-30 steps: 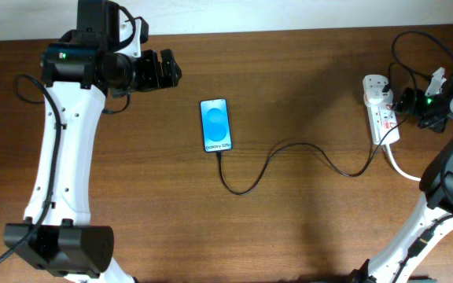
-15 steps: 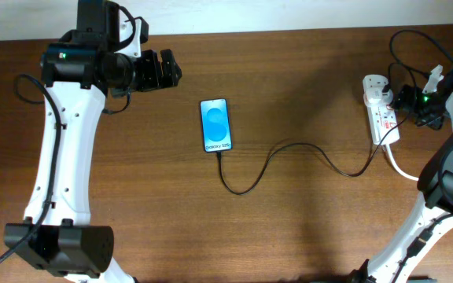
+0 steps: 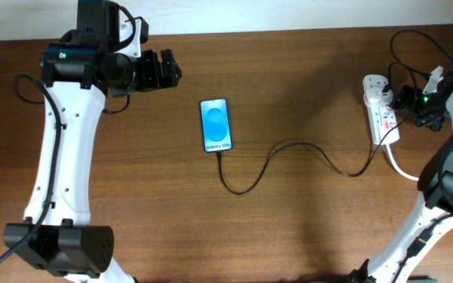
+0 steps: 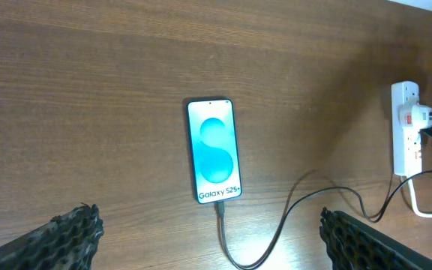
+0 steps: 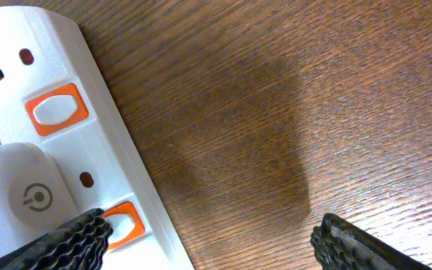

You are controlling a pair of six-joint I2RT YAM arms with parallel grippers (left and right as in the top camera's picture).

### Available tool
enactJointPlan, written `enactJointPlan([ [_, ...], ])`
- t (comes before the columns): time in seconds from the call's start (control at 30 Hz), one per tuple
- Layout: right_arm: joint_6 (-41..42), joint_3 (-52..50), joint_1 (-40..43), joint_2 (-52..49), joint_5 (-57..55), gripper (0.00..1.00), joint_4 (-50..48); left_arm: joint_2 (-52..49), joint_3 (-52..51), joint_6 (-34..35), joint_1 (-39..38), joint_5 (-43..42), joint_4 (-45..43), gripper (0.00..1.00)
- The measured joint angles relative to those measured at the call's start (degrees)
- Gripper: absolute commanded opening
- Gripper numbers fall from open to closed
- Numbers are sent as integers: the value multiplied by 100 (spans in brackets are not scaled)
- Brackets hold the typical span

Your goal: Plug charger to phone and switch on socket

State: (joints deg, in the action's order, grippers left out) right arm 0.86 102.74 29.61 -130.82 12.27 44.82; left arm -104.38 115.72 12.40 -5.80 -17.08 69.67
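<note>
The phone (image 3: 216, 124) lies flat at the table's middle, blue screen lit. It also shows in the left wrist view (image 4: 214, 150). The thin black charger cable (image 3: 289, 145) is plugged into its bottom edge (image 4: 220, 211) and winds right to the white socket strip (image 3: 382, 118). My left gripper (image 3: 169, 70) is open and empty, up and left of the phone. My right gripper (image 3: 404, 98) is open at the strip's right side. In the right wrist view its left finger (image 5: 73, 241) lies against an orange switch (image 5: 124, 222) beside a white plug (image 5: 21, 196).
A second orange switch (image 5: 54, 109) sits further along the strip (image 5: 118, 150). A thick white cord (image 3: 399, 167) leaves the strip's near end. Black cables (image 3: 407, 47) loop behind the strip at the back right. The table's back edge meets a white wall.
My right gripper has shifted slightly left and back, closer onto the socket strip, and then held still. The left arm, phone and cable have not moved.
</note>
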Motion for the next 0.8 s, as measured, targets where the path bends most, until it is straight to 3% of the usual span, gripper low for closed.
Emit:
enactJointPlan([
  [0.8, 39, 35, -129, 52, -289, 92, 315, 0, 0, 0, 0, 0, 0, 99],
])
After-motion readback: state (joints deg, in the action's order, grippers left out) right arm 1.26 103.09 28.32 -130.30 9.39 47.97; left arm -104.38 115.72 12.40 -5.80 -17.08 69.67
